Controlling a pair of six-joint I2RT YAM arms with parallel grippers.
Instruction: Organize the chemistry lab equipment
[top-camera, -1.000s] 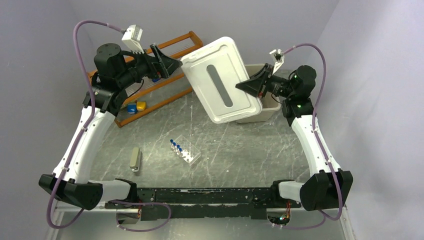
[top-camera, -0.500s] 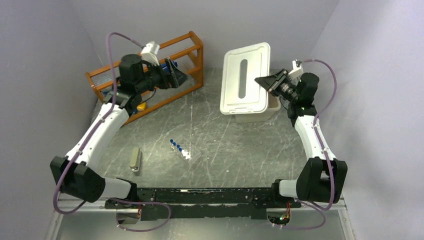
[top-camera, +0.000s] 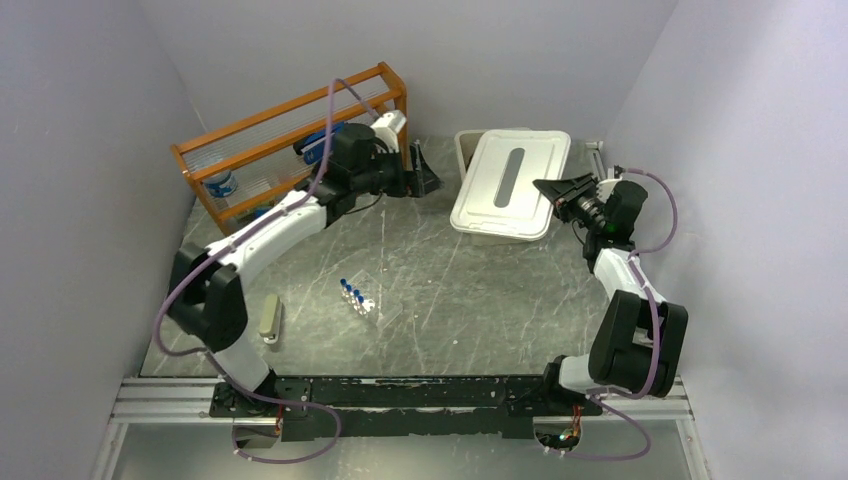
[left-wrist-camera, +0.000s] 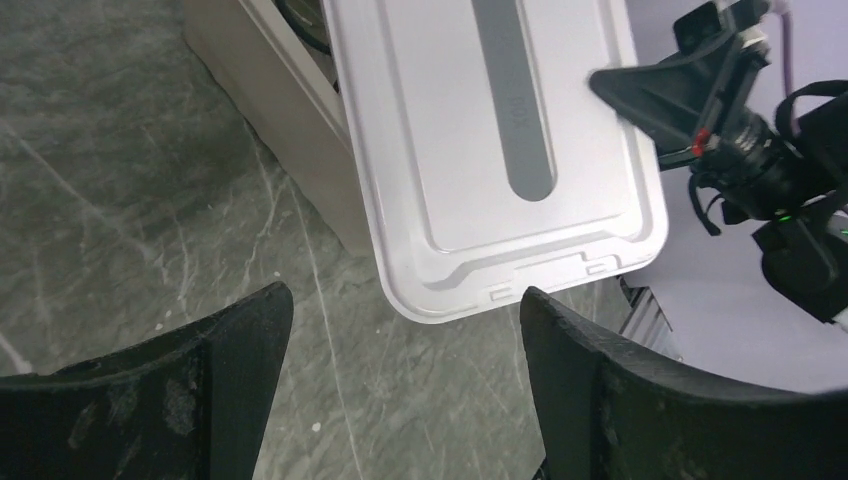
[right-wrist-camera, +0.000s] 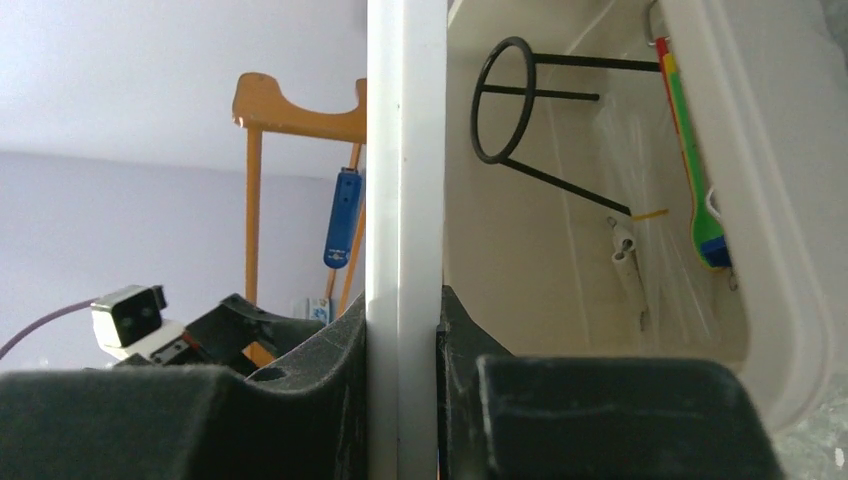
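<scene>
My right gripper (top-camera: 545, 187) is shut on the right edge of the white bin lid (top-camera: 510, 184), which lies almost flat over the beige bin (top-camera: 465, 150). In the right wrist view my jaws pinch the lid's rim (right-wrist-camera: 405, 200); inside the bin I see the black wire ring stand (right-wrist-camera: 520, 100), a white tube (right-wrist-camera: 628, 265) and a green and yellow tool (right-wrist-camera: 695, 170). My left gripper (top-camera: 428, 180) is open and empty, just left of the bin; its fingers (left-wrist-camera: 230, 350) frame the lid's corner (left-wrist-camera: 500, 150). The clear tube rack (top-camera: 360, 299) with blue-capped tubes stands mid-table.
An orange wooden shelf rack (top-camera: 290, 130) stands at the back left with a blue item in it. A beige oblong bar (top-camera: 268, 318) lies at the front left. Grey walls close in on both sides.
My right gripper has lowered the lid from tilted up to nearly flat on the bin. My left arm has swung right from the orange rack to beside the bin.
</scene>
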